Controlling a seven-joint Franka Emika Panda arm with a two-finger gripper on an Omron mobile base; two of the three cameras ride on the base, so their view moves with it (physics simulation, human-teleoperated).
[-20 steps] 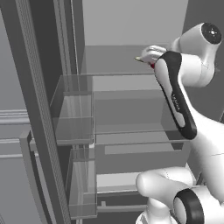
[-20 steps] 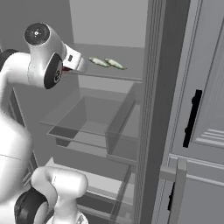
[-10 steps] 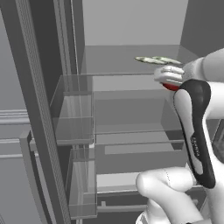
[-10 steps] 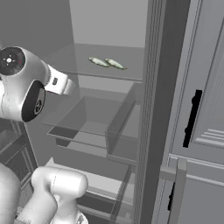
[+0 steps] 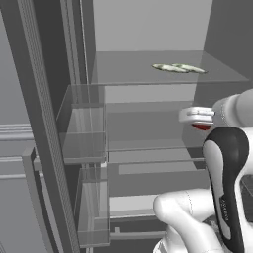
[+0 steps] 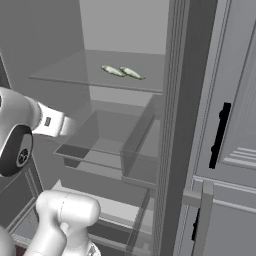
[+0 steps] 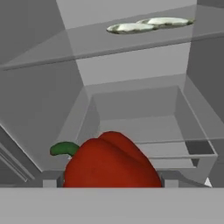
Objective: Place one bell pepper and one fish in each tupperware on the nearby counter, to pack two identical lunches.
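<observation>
Two fish (image 6: 122, 72) are lying side by side, touching or nearly so, on a glass shelf (image 6: 75, 70) inside an open refrigerator. A clear drawer (image 6: 107, 145) is sitting below that shelf. The white arm (image 6: 30, 132) is reaching in from the left; its far end is blurring out.

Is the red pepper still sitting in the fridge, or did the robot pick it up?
Picked up. In the hand view the bell pepper sits right at the gripper, between its jaws, lifted off the shelves. Both fish lie on the glass shelf.
</observation>
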